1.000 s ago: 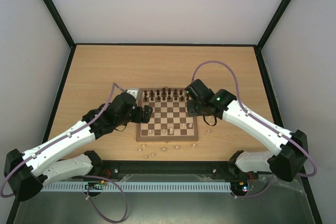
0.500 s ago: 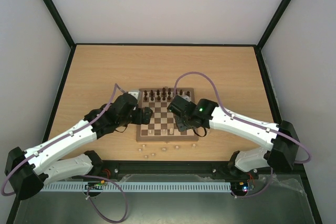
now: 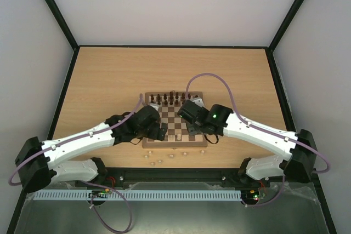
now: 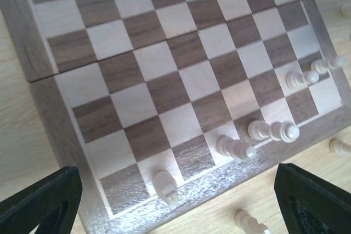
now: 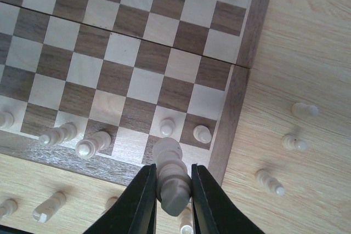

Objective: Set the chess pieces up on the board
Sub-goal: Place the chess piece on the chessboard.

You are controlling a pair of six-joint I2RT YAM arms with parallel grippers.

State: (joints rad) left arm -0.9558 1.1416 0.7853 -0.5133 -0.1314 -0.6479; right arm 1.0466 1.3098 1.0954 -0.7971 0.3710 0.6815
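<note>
While overhead hides it, piece [image 5: 171, 175] gripped (pale)

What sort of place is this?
Probably a robot test cell: white walls enclose a wooden table, and a left arm and right arm mounted at its edge reach over a chessboard.

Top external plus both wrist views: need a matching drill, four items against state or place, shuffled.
Items
1. left gripper
2. right gripper
3. dark pieces
4. loose pale pieces

States or places
A. lying on the table, off the board
B. shut on a pale piece
C. open, holding nothing
D. standing along the board's far edge

Pairs: 1-C, 2-B, 3-D, 4-A
</note>
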